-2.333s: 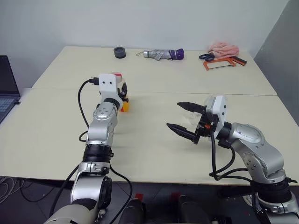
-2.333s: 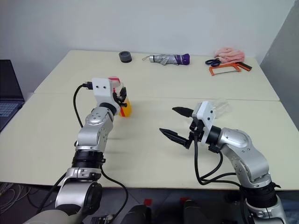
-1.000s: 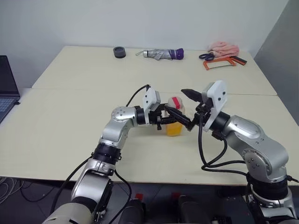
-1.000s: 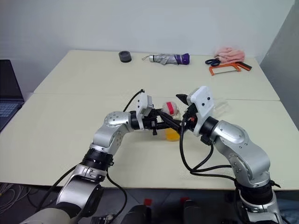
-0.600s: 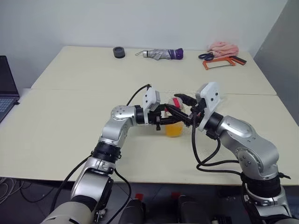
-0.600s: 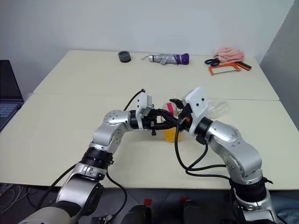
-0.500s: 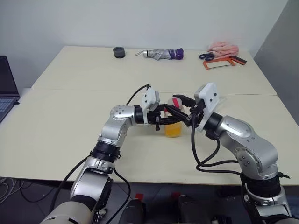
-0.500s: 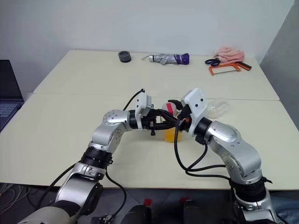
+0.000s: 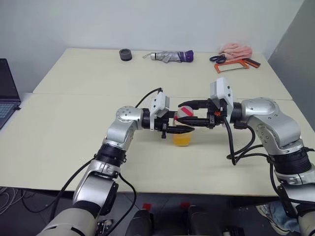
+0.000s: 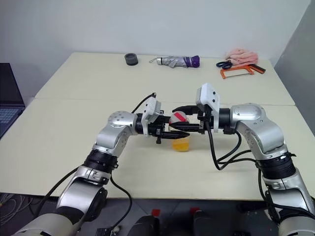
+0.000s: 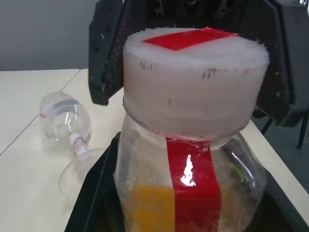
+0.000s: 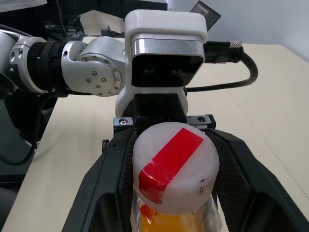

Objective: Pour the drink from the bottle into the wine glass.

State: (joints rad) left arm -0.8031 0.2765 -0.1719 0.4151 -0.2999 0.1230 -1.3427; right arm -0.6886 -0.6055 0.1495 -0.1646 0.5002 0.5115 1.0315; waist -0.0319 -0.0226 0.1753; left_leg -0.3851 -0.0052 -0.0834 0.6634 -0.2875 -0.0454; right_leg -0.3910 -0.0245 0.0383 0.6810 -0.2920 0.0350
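Presently the bottle (image 9: 182,129) stands upright at mid-worktop (image 9: 59,142), held between both arms. The left end effector (image 9: 178,129) is clenched on the bottle's body just below the cap; the right end effector (image 9: 189,111) comes in level from the opposite side, its fingers (image 11: 104,53) set on either flank of the red-and-white cap (image 12: 175,166) and apparently grasping it. The drink (image 10: 180,144) fills only the lower part of the bottle. The wine glass (image 11: 67,126) lies on its side on the worktop beyond the bottle, not upright and empty.

Risks, as judged from this state:
- The cap is still on, so no pouring can begin. If the right fingers bear unevenly on the cap, they may slip round it rather than turn it.
- The body is thin plastic; a hard squeeze from the left end effector, once the cap is free, could force the drink out over the worktop.
- The glass cannot receive liquid while lying down. It must be stood up first, and its thin stem and rounded bowl make it prone to rolling away.

Changes against the earlier frames: a second ago the right end effector was spread wide and angled in from the near right; it has since swung round to level and closed onto the cap. The left end effector has kept its grip, and the bottle has stayed where it was.
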